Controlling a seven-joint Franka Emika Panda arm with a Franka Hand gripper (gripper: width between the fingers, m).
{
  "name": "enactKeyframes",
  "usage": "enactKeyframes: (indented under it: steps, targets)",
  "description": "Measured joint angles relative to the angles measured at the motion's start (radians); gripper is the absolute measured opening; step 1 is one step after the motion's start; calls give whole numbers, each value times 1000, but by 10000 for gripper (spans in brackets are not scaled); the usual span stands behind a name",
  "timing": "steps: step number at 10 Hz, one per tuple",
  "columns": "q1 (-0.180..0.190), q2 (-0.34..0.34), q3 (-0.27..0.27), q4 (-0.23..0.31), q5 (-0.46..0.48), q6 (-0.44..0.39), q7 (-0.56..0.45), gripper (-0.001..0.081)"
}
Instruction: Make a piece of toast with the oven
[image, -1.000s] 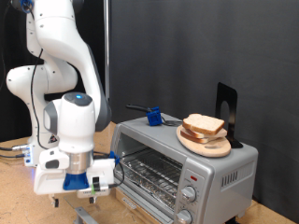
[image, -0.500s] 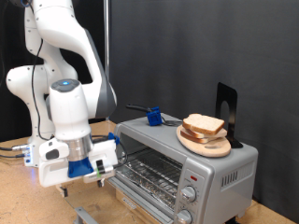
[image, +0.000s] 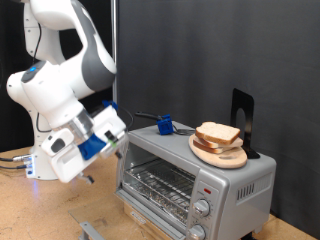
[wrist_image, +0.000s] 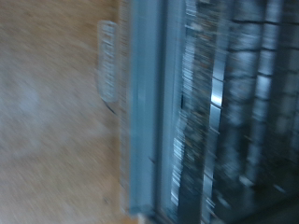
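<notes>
The white-and-blue pincer (image: 118, 143) hangs just beside the small silver oven (image: 190, 175); it is wide apart. The tan square toast (image: 219, 134) waits on the oven's top, ready for baking.

My wood bench (image: 30, 215) carries the oven (image: 195, 175) w/ door open, my base (image: 40, 160) beside it, cables at the exterior view's left.

Blue object (image: 163, 125) at exterior view's middle; black stand (image: 241, 113) upright; round wooden plate (image: 219, 155) beside stand.
</notes>
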Motion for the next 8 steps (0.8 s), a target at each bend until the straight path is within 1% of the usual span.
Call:
enactKeyframes:
  steps: [1,2,3,5,6,8]
  targets:
    - [1,-29,-1,-5,15,-18,0,809]
    - [1,-24,-1,-7,2,-19,3,809]
    - [-1,-17,-6,-1,-39,-72,12,809]
    - [-10,2,-24,38,-86,-198,24,809]
    - [-12,3,-31,58,-102,-233,32,809]
    - [-12,2,-33,96,-146,-268,48,809]
